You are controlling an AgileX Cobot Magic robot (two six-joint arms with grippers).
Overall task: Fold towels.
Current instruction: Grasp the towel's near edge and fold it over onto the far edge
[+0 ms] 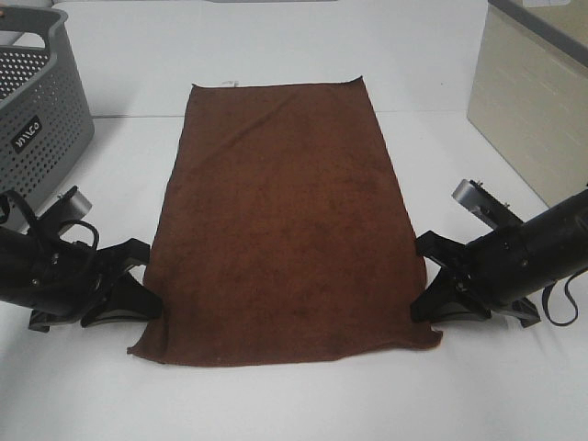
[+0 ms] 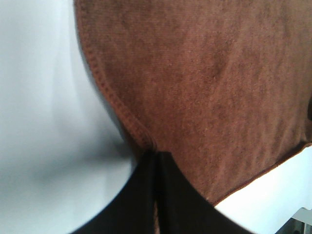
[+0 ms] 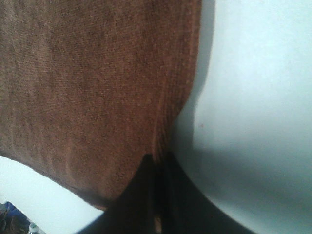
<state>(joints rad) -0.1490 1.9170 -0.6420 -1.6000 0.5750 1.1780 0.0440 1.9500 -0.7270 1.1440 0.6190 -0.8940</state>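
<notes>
Seen from above, a grey perforated basket (image 1: 41, 110) stands well to the left of the towel (image 1: 285, 220), beyond its far left corner. The left gripper (image 1: 147, 287) meets the towel's left long edge close to the near corner. The wrist view shows its jaws pressed together on the stitched hem (image 2: 122, 109), pinching the cloth. The towel is dark brown and lies flat and fully spread on the white table (image 1: 276, 404), with its long sides running away from the camera and a small white tag (image 1: 230, 84) at the far short edge. The right gripper (image 1: 424, 280) mirrors the left on the towel's right long edge, its jaws likewise clamped on the hem. Holding both near corners this way probably prepares for dragging the whole towel a little toward the robot while keeping it flat. No fold has been made yet.
</notes>
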